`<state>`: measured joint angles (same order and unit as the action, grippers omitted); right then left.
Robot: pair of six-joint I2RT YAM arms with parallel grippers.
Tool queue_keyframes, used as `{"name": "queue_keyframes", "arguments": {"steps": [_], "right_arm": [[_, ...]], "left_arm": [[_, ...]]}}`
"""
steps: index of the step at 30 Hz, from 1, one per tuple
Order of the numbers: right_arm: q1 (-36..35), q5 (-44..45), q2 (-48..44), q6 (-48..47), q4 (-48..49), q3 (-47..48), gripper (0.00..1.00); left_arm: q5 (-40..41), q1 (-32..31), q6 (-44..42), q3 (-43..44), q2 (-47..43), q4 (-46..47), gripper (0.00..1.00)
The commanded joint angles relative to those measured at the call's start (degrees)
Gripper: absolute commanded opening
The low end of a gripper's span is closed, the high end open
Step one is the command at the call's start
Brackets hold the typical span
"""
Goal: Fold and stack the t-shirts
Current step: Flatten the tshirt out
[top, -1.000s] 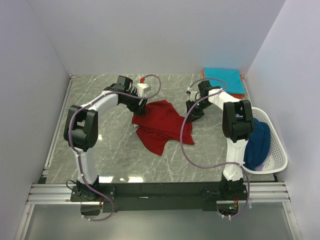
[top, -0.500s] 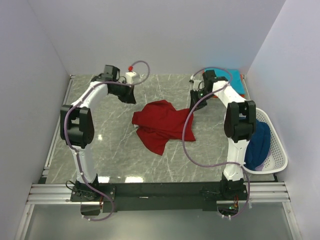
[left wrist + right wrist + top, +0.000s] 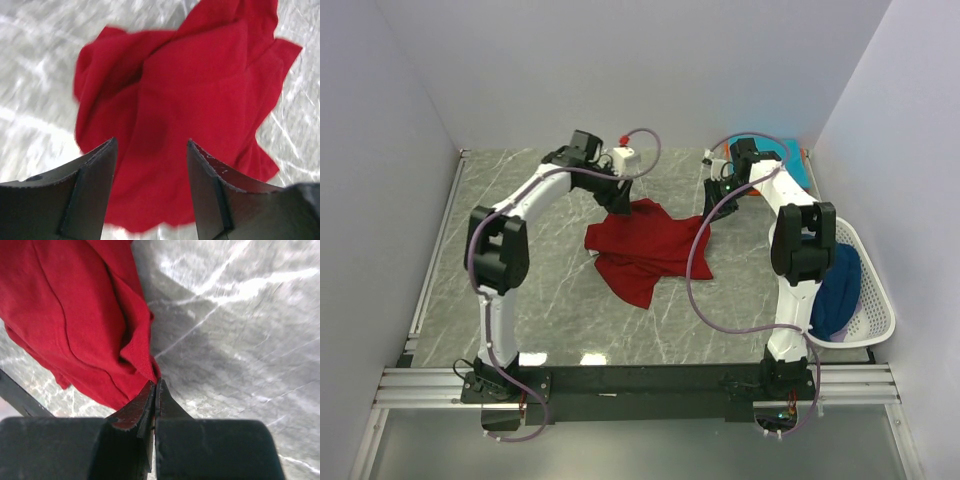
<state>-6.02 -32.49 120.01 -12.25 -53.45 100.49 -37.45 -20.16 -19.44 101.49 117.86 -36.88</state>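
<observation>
At the middle of the grey marbled tabletop (image 3: 540, 290) lies a dark red t-shirt (image 3: 645, 250) of soft plain cloth, crumpled and unfolded, with loose folds and one corner pointing toward the near edge. Over its far left corner hangs the left gripper (image 3: 150, 165), seen from the wrist camera with its two dark fingers (image 3: 90, 190) standing well apart and the red cloth showing between them; nothing is held, and the cloth lies below the fingers rather than between them. At the shirt's far right side sits the right gripper (image 3: 156, 390), its jaws pressed together into one narrow tip that meets the hem of the red cloth. Whether a sliver of hem is caught in that tip cannot be told. In the far right corner of the table a teal t-shirt (image 3: 788, 158) lies folded flat on top of a folded orange t-shirt (image 3: 804, 180), whose edge shows along the right side; part of this stack is hidden behind the right arm. A navy blue t-shirt (image 3: 835, 280) is bunched inside a white plastic mesh basket (image 3: 882, 318) that stands at the right edge of the table, beside the right arm.
</observation>
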Motion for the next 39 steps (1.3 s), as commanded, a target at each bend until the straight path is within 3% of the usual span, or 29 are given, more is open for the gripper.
{"name": "queue_keyframes", "arguments": {"steps": [1,9,12,13,14,17,25,32,35,39], "right_arm": [[0.0,-1.0,-4.2,-1.4,-0.6,-0.6,0.00],[0.1,-0.8,-5.4,-2.0,-0.4,-3.0,0.00],[0.3,-0.5,-5.2,-2.3,-0.7,-2.8,0.00],[0.5,-0.3,-5.2,-2.4,-0.8,-2.5,0.00],[0.7,0.0,-5.0,-2.5,-1.0,-1.9,0.00],[1.3,0.5,-4.3,-2.8,-1.9,1.1,0.00],[3.6,2.8,-3.0,-3.0,-4.7,15.2,0.00],[3.7,6.8,-2.8,-0.2,-1.6,38.3,0.00],[3.7,6.0,-7.4,1.2,3.2,38.2,0.00],[3.6,1.4,-17.7,0.4,8.4,26.6,0.00]], "left_arm": [[0.2,-1.0,2.4,5.2,4.7,0.2,0.63],[3.0,-3.9,2.4,7.0,9.4,-1.3,0.53],[2.7,-3.7,2.3,7.4,8.7,-1.4,0.21],[2.0,-3.5,2.4,6.4,8.0,-0.5,0.06],[1.8,-2.8,2.9,5.8,6.0,0.6,0.01],[1.1,-0.4,4.1,7.0,3.6,3.2,0.01],[-2.3,10.4,2.3,16.9,-1.1,-0.4,0.00],[-1.5,17.8,5.5,16.5,-8.4,12.0,0.00],[-3.6,20.0,7.5,13.5,-13.8,21.3,0.00],[-6.8,19.9,-5.0,6.3,-25.1,20.9,0.00]]}}
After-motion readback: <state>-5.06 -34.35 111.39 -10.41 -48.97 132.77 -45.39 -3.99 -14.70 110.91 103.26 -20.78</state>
